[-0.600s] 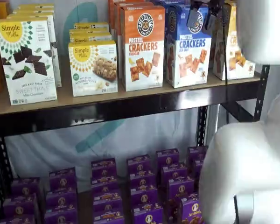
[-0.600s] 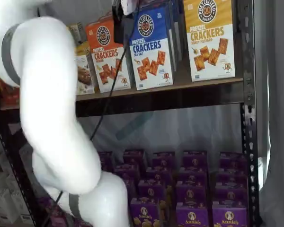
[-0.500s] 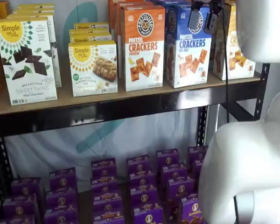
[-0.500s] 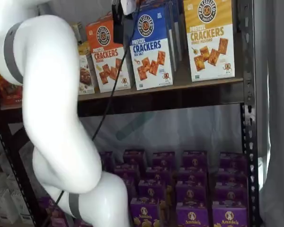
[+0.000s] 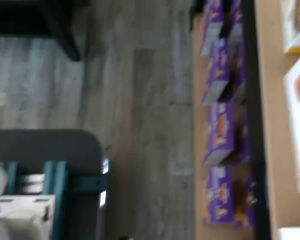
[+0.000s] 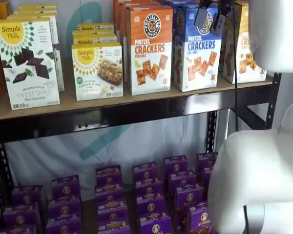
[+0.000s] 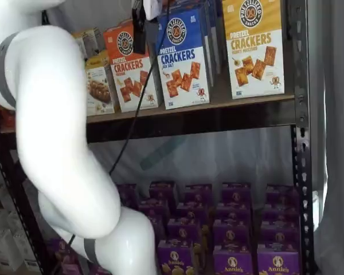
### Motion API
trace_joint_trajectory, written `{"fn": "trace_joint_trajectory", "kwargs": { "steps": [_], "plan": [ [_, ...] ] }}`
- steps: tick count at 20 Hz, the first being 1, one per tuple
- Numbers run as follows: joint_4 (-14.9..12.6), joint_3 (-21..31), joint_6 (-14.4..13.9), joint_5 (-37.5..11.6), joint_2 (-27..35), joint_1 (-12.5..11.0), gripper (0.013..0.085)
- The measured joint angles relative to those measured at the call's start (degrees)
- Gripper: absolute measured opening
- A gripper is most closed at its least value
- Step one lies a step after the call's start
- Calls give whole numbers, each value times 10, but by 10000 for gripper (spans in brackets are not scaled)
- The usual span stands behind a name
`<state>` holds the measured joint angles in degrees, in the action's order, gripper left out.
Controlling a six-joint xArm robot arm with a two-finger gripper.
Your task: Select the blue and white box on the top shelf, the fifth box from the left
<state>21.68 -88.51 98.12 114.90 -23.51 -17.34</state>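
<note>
The blue and white box (image 6: 198, 48) stands upright on the top shelf (image 6: 136, 109), between an orange-topped box and a yellow-topped one; it also shows in a shelf view (image 7: 183, 57) on the same shelf (image 7: 218, 117). My gripper (image 6: 211, 17) hangs from the view's top edge, in front of the box's blue top. Its two black fingers (image 6: 202, 14) show a gap between them and hold nothing. In a shelf view only one black finger (image 7: 139, 26) shows, at the box's upper left corner.
The orange cheddar box (image 6: 149, 48) and the yellow-topped box (image 7: 253, 46) flank the target. Simple Mills boxes (image 6: 27, 63) stand further left. Small purple boxes (image 6: 146, 195) fill the lower level and show in the wrist view (image 5: 222, 135). My white arm (image 7: 51, 114) and its cable (image 6: 235, 73) hang before the shelves.
The gripper has risen slightly in front of the blue box's top. The arm's elbow has shifted a little to the left. No box has moved.
</note>
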Motion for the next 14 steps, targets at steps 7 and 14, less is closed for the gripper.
{"fn": "trace_joint_trajectory", "kwargs": {
  "steps": [7, 14],
  "plan": [
    [89, 17, -6, -97, -25, -38, 850],
    [61, -4, -16, -180, -2, -7, 850]
  ]
}}
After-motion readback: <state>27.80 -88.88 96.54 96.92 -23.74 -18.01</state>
